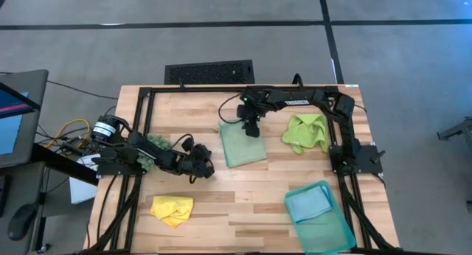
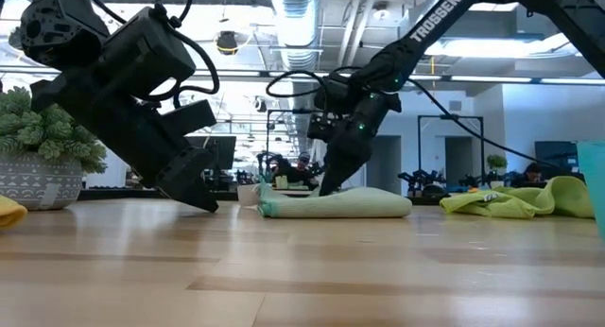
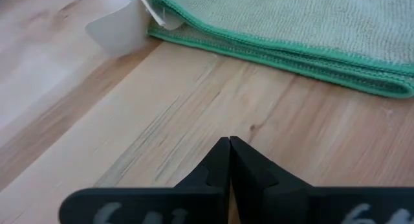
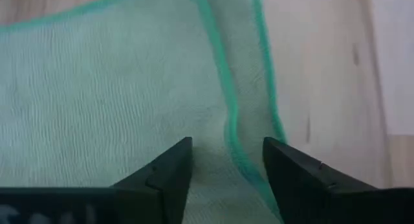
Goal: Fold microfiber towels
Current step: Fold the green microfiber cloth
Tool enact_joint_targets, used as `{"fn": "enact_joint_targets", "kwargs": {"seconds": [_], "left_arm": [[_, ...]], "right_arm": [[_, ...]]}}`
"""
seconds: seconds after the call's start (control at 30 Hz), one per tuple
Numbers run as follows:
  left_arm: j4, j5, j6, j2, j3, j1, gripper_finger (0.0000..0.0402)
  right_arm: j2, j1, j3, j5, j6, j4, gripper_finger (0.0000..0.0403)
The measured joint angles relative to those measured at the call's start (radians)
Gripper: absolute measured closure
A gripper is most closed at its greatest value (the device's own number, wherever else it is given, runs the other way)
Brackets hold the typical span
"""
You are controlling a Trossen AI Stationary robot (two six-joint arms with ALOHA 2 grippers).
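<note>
Your left gripper [image 1: 209, 169] is resting low on the wooden table [image 1: 243, 189] with its fingers pressed together, and the folded pale sage green microfiber towel [image 1: 243, 144] is lying just ahead of it. Your right gripper [image 1: 252, 130] is standing over that towel's far end with its fingers spread apart, gripping nothing. The crumpled lime green microfiber towel [image 1: 306, 131] is sitting near it on the right.

Four microfiber towels lay spread about the worktop [image 1: 258, 189].

The pale sage green towel [image 1: 243, 144] lay folded flat near the middle, its darker green hem showing doubled along one edge. The lime green towel [image 1: 306, 132] sat crumpled toward the far right. The yellow towel [image 1: 172, 209] lay loosely bunched at the near left. The light blue towel [image 1: 309, 203] rested folded inside the teal tray [image 1: 339, 236].
</note>
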Motion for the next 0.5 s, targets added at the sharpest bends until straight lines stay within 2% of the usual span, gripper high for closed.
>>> {"fn": "enact_joint_targets", "kwargs": {"seconds": [0.1,0.3,0.5], "left_arm": [[0.0,0.0,0.0,0.0,0.0,0.0,0.0402],[0.0,0.0,0.0,0.0,0.0,0.0,0.0402],[0.0,-0.005,0.001,0.001,0.0,0.0,0.0402]], "right_arm": [[-0.001,0.007,0.0,0.001,-0.019,0.004,0.0247],[-0.046,0.031,0.0,0.005,-0.035,-0.033,0.0383],[-0.147,0.17,-0.042,0.018,0.025,-0.108,0.0377]]}}
